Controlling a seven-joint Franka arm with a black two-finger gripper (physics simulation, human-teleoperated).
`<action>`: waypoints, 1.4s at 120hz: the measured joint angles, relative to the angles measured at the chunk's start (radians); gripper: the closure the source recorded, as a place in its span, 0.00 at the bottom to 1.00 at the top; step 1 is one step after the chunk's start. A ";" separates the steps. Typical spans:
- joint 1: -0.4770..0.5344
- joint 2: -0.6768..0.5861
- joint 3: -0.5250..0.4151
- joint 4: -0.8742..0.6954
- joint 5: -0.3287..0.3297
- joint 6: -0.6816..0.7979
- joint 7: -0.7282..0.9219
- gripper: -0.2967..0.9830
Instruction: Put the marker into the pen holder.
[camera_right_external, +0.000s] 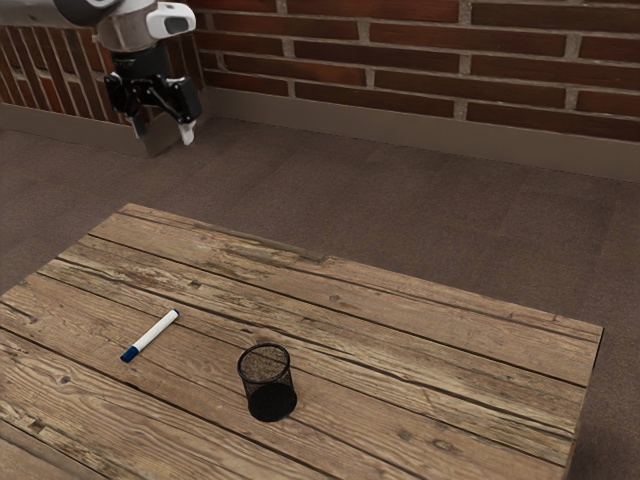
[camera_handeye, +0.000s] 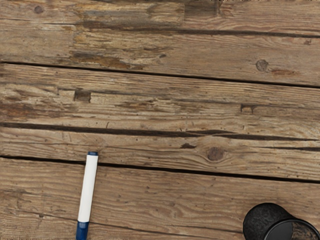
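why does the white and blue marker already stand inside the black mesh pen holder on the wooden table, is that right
Not quite: the white and blue marker is not in the holder. The exterior view shows it lying on the wooden table, apart from the black mesh pen holder, which does stand on that table.

White, blue-capped marker (camera_right_external: 151, 335); round black mesh pen holder (camera_right_external: 268, 384).
Both on wooden table (camera_right_external: 430, 370), apart: marker flat, holder upright.
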 joint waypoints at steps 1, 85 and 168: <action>0.001 0.000 0.000 0.000 0.000 0.000 0.001 0.23; 0.042 0.324 0.006 0.055 -0.012 0.114 0.015 0.23; 0.039 0.210 0.133 -0.689 0.198 0.664 0.386 0.23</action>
